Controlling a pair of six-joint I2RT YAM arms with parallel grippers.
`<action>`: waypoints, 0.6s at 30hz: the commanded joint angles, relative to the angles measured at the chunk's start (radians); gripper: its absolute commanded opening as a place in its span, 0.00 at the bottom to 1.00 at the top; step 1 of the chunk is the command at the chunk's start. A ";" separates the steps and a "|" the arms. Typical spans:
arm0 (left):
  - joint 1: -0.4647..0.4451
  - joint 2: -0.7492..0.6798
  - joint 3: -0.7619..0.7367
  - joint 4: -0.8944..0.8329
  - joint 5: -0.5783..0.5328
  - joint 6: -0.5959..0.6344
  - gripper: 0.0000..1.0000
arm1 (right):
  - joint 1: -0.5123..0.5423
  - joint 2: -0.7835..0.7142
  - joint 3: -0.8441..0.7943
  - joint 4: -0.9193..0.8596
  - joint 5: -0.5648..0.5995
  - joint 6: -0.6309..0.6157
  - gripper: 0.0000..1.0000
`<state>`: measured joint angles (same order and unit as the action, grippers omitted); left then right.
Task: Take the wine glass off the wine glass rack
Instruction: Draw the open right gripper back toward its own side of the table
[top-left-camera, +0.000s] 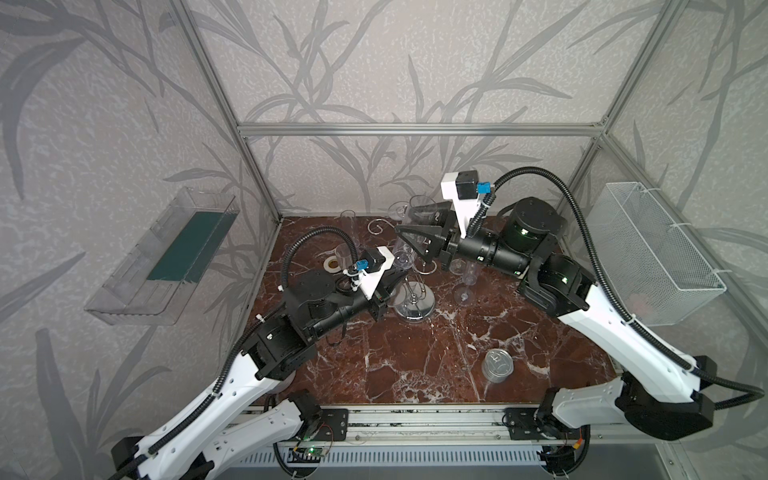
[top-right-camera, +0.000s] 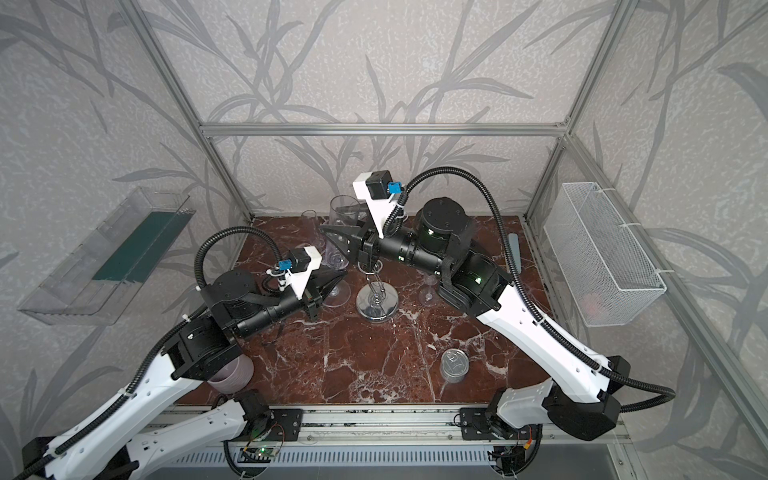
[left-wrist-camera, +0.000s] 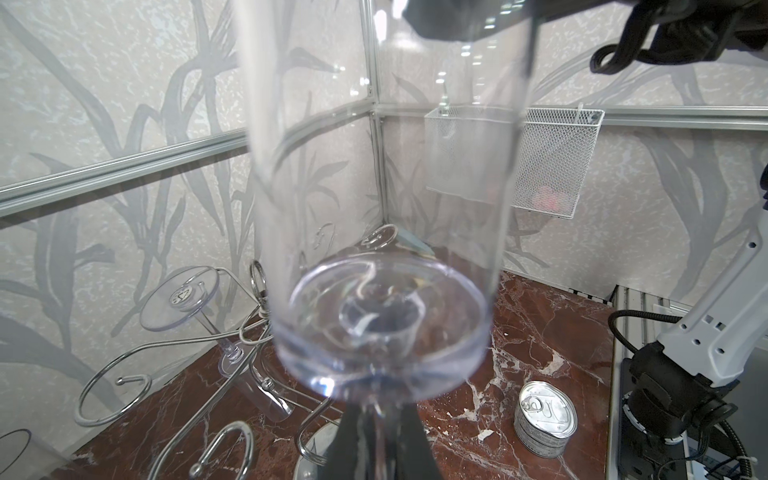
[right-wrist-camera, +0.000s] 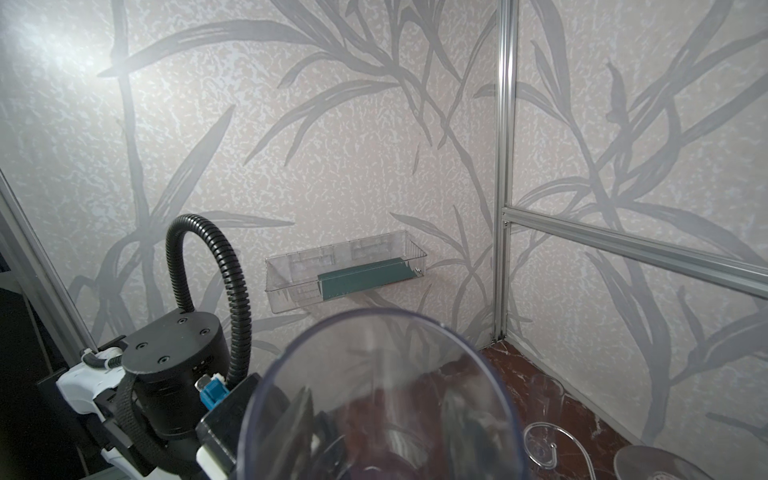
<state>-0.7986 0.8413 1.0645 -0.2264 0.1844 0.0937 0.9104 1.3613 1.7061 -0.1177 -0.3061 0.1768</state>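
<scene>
My left gripper (left-wrist-camera: 380, 440) is shut on the stem of a clear wine glass (left-wrist-camera: 386, 216), whose bowl (top-left-camera: 411, 232) rises toward the back. My right gripper (top-left-camera: 409, 239) reaches in from the right, and its jaws stand on either side of that bowl. In the right wrist view the fingers (right-wrist-camera: 301, 419) show only through the glass wall, so contact is unclear. The wine glass rack (top-left-camera: 414, 309) stands just right of my left gripper (top-right-camera: 332, 284), chrome with curled arms (left-wrist-camera: 112, 386). Another glass (left-wrist-camera: 178, 299) hangs upside down on it.
A steel tin can (top-left-camera: 497, 365) stands on the marble in front of the rack. More clear glasses (top-left-camera: 347, 220) stand at the back. A tape roll (top-left-camera: 332, 262) lies at the left. A mesh basket (top-left-camera: 652, 249) and a clear tray (top-left-camera: 166, 257) hang on the side walls.
</scene>
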 joint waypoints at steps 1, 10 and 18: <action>-0.008 -0.004 0.005 0.007 0.004 0.021 0.00 | -0.008 -0.004 0.026 0.030 -0.010 0.001 0.43; -0.009 -0.015 -0.013 0.037 -0.009 0.001 0.22 | -0.015 -0.031 -0.005 0.038 -0.005 -0.006 0.40; -0.008 -0.039 -0.032 0.073 -0.034 -0.008 0.52 | -0.025 -0.086 -0.057 0.030 0.009 -0.011 0.39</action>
<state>-0.8040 0.8230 1.0405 -0.1925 0.1684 0.0830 0.8925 1.3281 1.6596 -0.1181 -0.3073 0.1711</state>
